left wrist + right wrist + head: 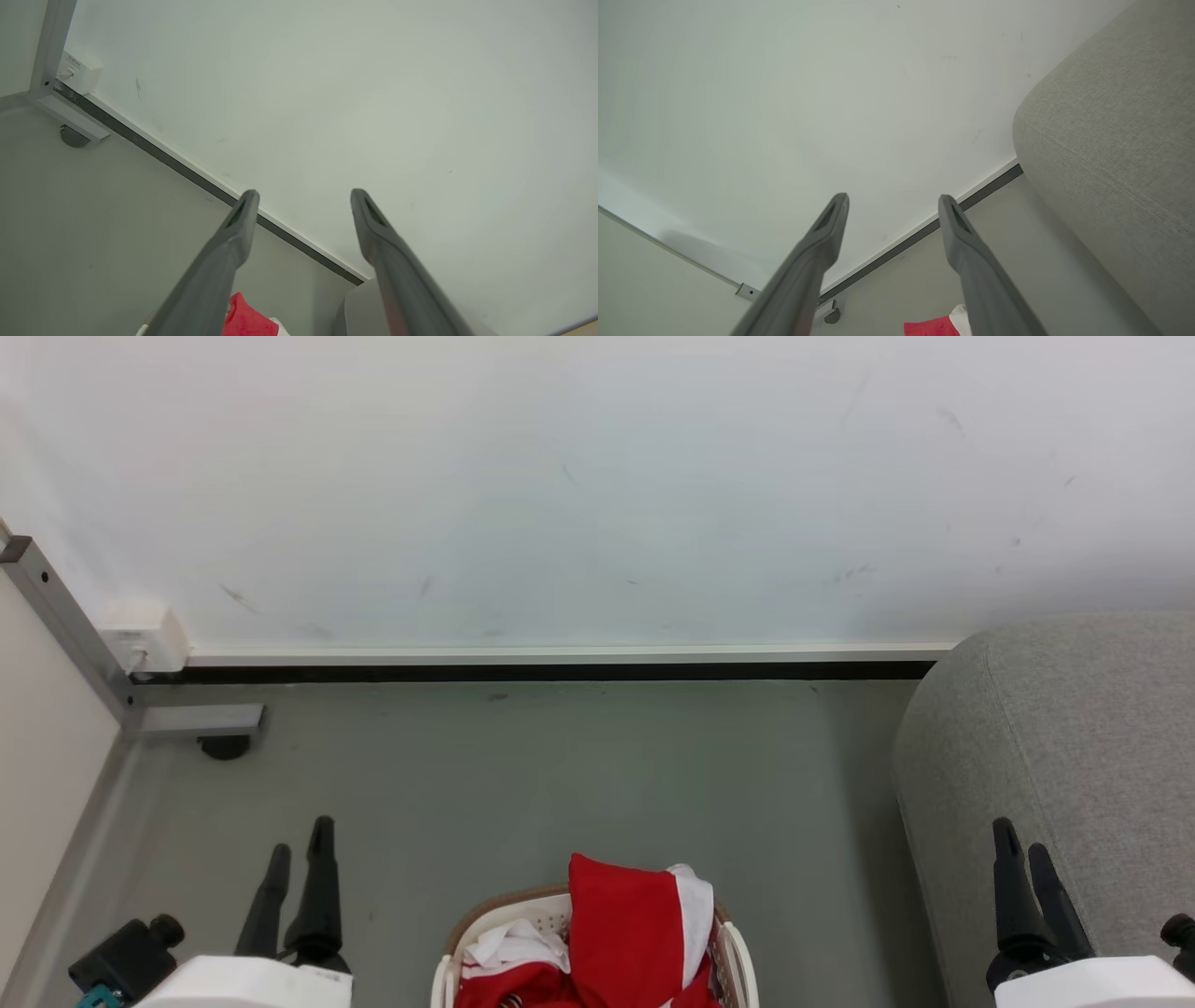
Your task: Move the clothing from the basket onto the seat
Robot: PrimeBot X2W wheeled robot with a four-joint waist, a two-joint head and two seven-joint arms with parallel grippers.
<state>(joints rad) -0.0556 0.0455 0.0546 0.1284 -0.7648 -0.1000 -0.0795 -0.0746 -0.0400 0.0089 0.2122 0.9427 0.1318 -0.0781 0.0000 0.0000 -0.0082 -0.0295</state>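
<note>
The clothing [624, 933] lies in the basket [738, 947], the seat [1074, 756] to its right.

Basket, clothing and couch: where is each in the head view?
basket [745, 959]: head view, white rim on its right side.
clothing [621, 924]: head view, red fold standing highest.
couch [1074, 737]: head view, rounded grey end.
</note>
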